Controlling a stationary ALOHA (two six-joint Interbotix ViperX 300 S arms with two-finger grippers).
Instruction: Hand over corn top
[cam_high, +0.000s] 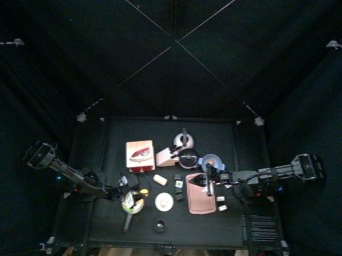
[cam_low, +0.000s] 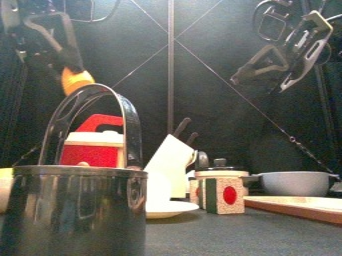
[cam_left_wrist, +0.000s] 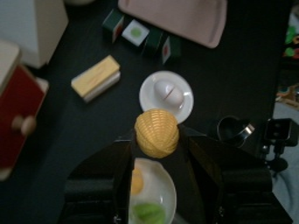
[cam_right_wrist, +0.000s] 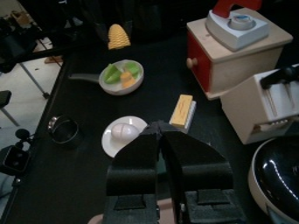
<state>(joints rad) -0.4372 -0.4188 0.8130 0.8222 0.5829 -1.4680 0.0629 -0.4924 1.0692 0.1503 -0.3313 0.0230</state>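
Black curtains close in the small black table (cam_high: 144, 213), and above its left part the corn (cam_left_wrist: 156, 133) hangs in the air, a stubby yellow cob pinched between the jaws of the left gripper (cam_left_wrist: 156, 156). From the front, the cob (cam_low: 76, 79) shows high at the upper left under the raised, bent left arm, well clear of everything on the table. The right wrist view picks out the same cob (cam_right_wrist: 118, 36) far across the table, beyond the small pan. The right gripper (cam_right_wrist: 163, 140) is held up over the table's right part, its jaws nearly shut on nothing, pointing toward the table's left part; from the front the right arm (cam_low: 281, 55) hangs high at the upper right, well apart from the left one. Below the corn lies a small pan (cam_right_wrist: 121, 76) holding green and yellow pieces, its dark handle sticking out to one side. Beside it sits a white round plate (cam_left_wrist: 166, 91), with a white toy egg on it, and near that a pale yellow block (cam_left_wrist: 96, 77) lies flat. A red and white box-like toy appliance (cam_right_wrist: 230, 48) stands farther back. A pink tray (cam_left_wrist: 177, 18) lies on the table's right part. Nearest the front camera a dark metal pot (cam_low: 72, 205) with an arched handle stands large.
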